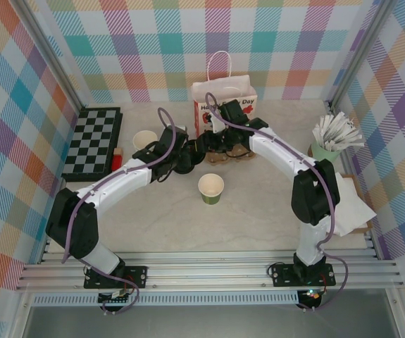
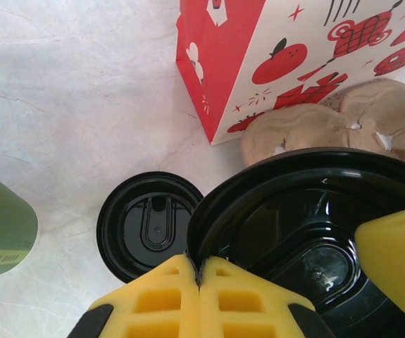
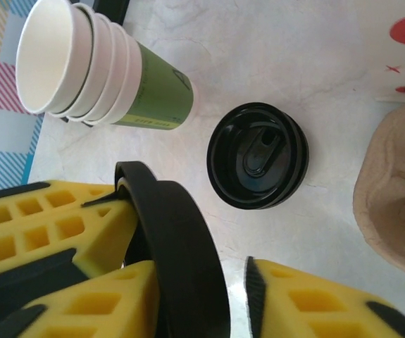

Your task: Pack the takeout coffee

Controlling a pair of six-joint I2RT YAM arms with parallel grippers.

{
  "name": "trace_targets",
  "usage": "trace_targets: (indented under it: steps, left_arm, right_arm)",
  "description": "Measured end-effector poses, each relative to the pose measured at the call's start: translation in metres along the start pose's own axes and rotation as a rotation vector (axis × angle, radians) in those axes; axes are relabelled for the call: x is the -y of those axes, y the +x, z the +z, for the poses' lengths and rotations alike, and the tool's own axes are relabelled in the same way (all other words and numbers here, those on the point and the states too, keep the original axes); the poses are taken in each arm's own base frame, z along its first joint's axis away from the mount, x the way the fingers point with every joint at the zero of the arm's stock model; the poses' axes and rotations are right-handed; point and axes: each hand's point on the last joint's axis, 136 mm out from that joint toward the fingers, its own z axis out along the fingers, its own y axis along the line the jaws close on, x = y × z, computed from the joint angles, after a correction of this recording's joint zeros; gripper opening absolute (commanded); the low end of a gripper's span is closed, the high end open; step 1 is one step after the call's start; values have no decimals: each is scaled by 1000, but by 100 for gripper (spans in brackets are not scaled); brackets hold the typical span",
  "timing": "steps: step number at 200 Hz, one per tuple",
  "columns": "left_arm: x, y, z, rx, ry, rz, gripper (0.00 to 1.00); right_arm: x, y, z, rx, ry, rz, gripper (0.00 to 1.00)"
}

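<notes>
My left gripper [image 2: 198, 264] is shut on the rim of a round black lid [image 2: 294, 211] and holds it above the table. My right gripper [image 3: 202, 282] stands around that same lid [image 3: 174, 239]. One pad rests against the lid and a gap shows at the other pad, so it is open. The left fingers [image 3: 54, 218] pinch the lid's near edge. Both grippers meet in front of the bag [image 1: 225, 105]. The takeout coffee cup [image 1: 210, 189], cream with a green band, stands lidless mid-table, apart from both grippers.
A second black lid [image 3: 258, 156] lies flat on the table. A lidless stack of cups [image 3: 96, 70] stands beside it. A cardboard cup carrier [image 2: 329, 127] sits by the red-and-white bag [image 2: 272, 49]. A chessboard [image 1: 93, 141] lies left, a mint cup of sticks [image 1: 329, 141] right.
</notes>
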Motion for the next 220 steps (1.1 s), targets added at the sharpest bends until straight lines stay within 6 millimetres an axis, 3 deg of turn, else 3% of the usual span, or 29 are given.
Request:
trace_targets:
  steps: [46, 64, 86, 99, 119, 144, 158, 174, 185, 220]
  left_arm:
    - [6, -9, -4, 12, 25, 21, 0]
    - [10, -11, -7, 10, 49, 29, 33]
    - [16, -16, -21, 17, 91, 19, 63]
    - [20, -26, -42, 52, 132, 9, 78]
    - [20, -51, -93, 168, 202, -37, 99]
    - [2, -84, -168, 332, 293, -168, 100]
    - [-18, -95, -187, 369, 323, -267, 100]
    - [-32, -100, -191, 338, 359, -353, 100]
    - [-31, -101, -188, 273, 392, -373, 100]
    - [8, -88, -173, -17, 576, -298, 95]
  right_arm:
    - [14, 2, 1, 9, 66, -33, 11]
    - [16, 2, -3, 30, 90, -70, 5]
    - [12, -5, -23, 100, 122, -151, 0]
    - [7, -13, -40, 168, 143, -223, 0]
    - [-6, -24, -76, 314, 172, -379, 0]
    - [-27, -27, -123, 549, 199, -688, 0]
    - [-39, -27, -141, 668, 226, -893, 0]
    - [-54, -29, -152, 758, 257, -1122, 0]
    - [-67, -30, -157, 807, 284, -1277, 0]
    - [-131, -11, -184, 996, 370, -1818, 0]
